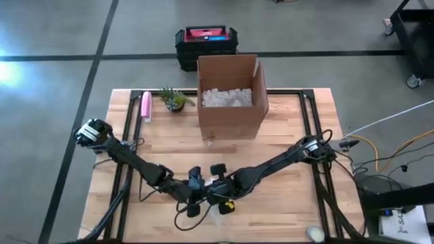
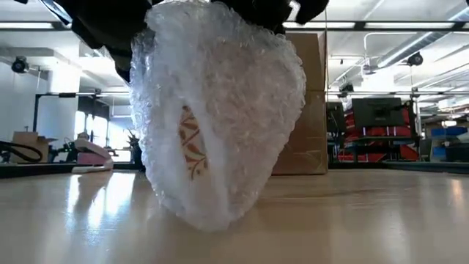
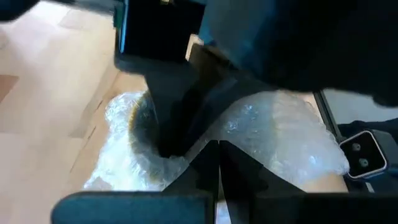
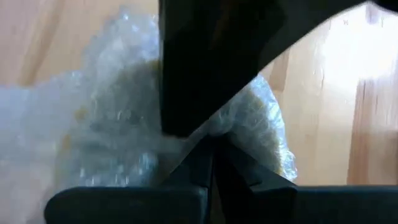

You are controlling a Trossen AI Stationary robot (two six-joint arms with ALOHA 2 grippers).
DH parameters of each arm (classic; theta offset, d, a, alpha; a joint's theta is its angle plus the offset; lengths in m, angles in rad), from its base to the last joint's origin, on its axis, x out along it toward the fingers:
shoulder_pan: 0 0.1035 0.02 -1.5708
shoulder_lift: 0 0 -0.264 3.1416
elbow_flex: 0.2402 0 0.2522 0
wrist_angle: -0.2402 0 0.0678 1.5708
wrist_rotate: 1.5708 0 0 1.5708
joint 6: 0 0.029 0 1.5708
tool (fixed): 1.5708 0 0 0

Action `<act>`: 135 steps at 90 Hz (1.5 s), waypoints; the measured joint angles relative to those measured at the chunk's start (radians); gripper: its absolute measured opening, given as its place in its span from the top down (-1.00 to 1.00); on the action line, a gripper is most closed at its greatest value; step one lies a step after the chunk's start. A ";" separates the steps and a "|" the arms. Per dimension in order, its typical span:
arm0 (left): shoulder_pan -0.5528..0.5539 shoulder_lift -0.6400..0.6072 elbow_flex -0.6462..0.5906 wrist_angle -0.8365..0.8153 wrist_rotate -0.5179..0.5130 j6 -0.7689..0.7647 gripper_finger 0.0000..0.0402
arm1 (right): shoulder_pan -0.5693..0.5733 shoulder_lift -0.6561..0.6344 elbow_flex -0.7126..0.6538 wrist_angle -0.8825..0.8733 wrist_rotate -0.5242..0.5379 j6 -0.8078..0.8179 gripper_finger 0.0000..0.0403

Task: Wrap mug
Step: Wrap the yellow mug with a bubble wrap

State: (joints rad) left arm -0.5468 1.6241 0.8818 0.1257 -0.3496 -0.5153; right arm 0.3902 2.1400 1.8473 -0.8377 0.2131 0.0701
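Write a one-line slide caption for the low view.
Bubble-wrapped mug, its brown pattern showing through a gap, rests on the wooden table beneath both arms, cardboard box behind.

— What is carried by the wooden table (image 1: pixel 285 135)?

— A cardboard box (image 1: pixel 230 102) filled with white packing peanuts is set near its far edge. Beside that box, a small potted plant (image 1: pixel 175 100) is seen, and just beyond the plant a pink object (image 1: pixel 145 106) is laid.

— And nearer than the box?

— A bubble-wrapped mug (image 2: pixel 216 110) is rested on the wood, well apart from the box.
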 joint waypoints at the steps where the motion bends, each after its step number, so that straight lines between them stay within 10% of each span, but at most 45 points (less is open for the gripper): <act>1: 0.000 0.000 0.000 -0.001 0.000 0.000 1.00 | 0.001 -0.004 0.004 -0.006 0.000 0.000 1.00; 83: -0.002 -0.006 0.000 -0.003 0.025 0.002 1.00 | -0.018 0.080 0.024 0.024 -0.154 -0.088 1.00; 112: -0.087 -0.113 0.085 -0.287 0.101 -0.113 1.00 | -0.019 0.055 0.019 0.039 -0.144 -0.081 1.00; 135: -0.104 -0.046 0.069 -0.238 -0.056 -0.079 1.00 | -0.020 0.053 0.018 0.045 -0.142 -0.082 1.00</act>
State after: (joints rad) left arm -0.6509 1.5779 0.9504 -0.1123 -0.4060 -0.5946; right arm 0.3706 2.1925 1.8652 -0.7930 0.0715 -0.0116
